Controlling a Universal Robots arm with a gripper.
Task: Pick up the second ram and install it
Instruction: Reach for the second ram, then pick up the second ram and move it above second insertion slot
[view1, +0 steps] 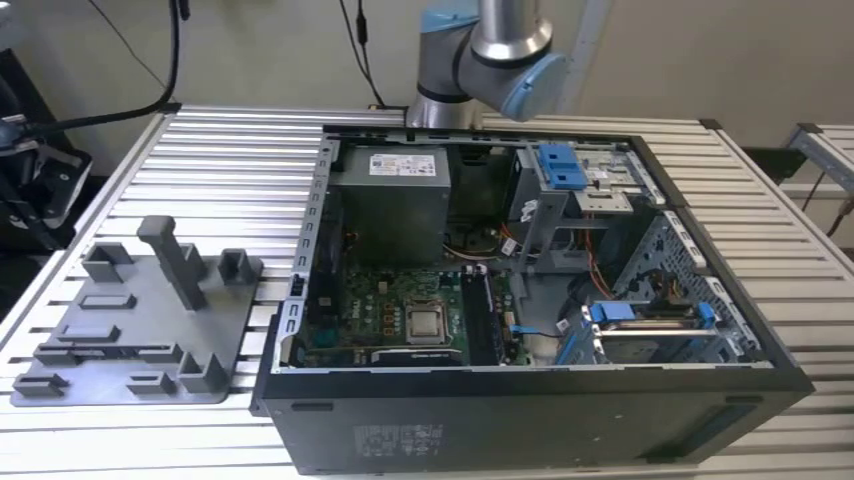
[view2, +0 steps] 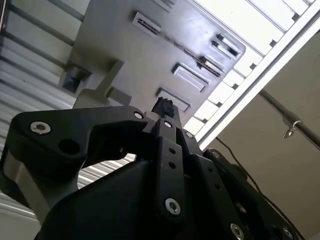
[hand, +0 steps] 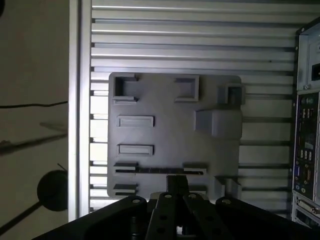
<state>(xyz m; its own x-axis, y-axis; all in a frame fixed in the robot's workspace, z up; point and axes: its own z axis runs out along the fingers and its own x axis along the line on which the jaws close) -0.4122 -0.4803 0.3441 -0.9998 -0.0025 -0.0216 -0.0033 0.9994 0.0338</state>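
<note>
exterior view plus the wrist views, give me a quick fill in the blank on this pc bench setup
1. The grey tray stands on the slatted table to the exterior view's ____ of the open computer case.
2. In the first wrist view the tool hangs above the ____.
3. The plastic brackets inside the case are coloured ____.
Missing words: left; tray; blue.

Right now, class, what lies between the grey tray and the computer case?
A bare strip of the slatted table separates the grey tray from the computer case, seen in the first wrist view; nothing sits on it.
</note>
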